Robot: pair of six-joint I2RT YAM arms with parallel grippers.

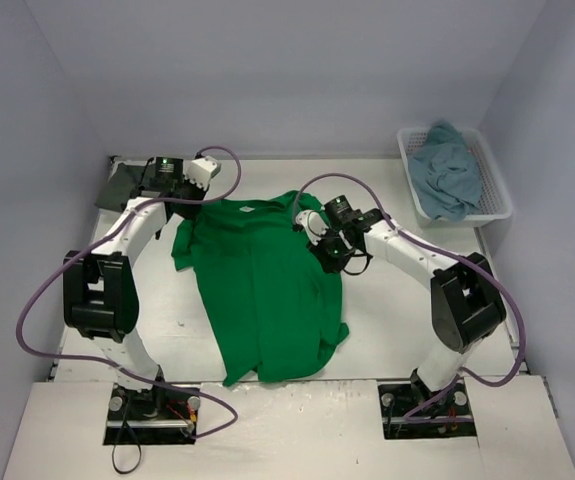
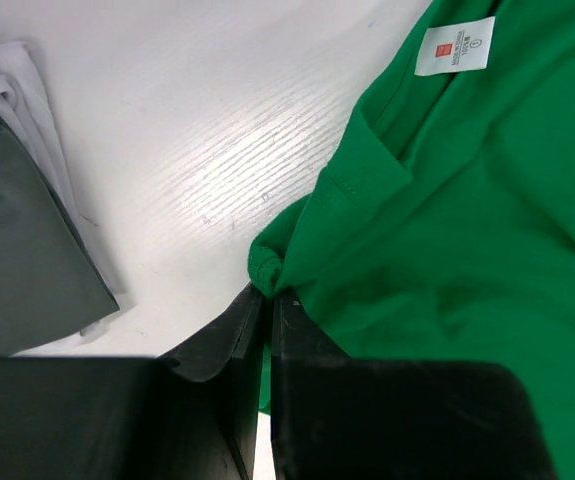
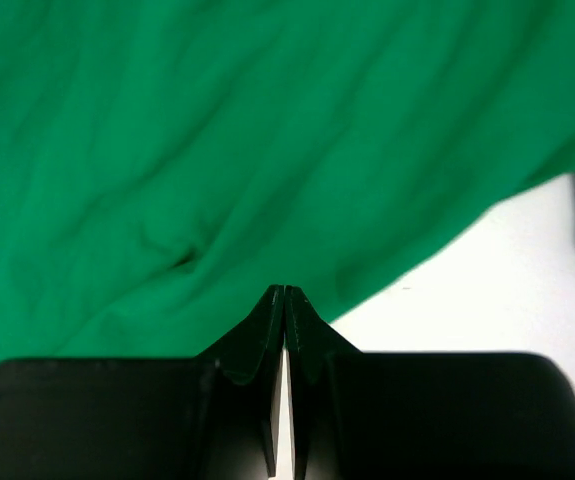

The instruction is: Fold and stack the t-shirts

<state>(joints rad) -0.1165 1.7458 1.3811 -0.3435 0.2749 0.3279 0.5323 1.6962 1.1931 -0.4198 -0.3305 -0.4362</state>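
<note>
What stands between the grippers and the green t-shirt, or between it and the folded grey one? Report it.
Nothing visible. The left gripper is shut on a bunched edge of the green t-shirt; the right gripper is shut at its opposite edge. Only bare table lies between the shirt and the folded grey t-shirt.

A white lattice basket (image 1: 494, 175) sits at my one o'clock, in the far corner of the white worktop (image 1: 387, 310).

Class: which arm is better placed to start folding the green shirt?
Left: the left gripper is shut on a bunched edge of the shirt. The right gripper is shut at the edge, hold unclear.
</note>
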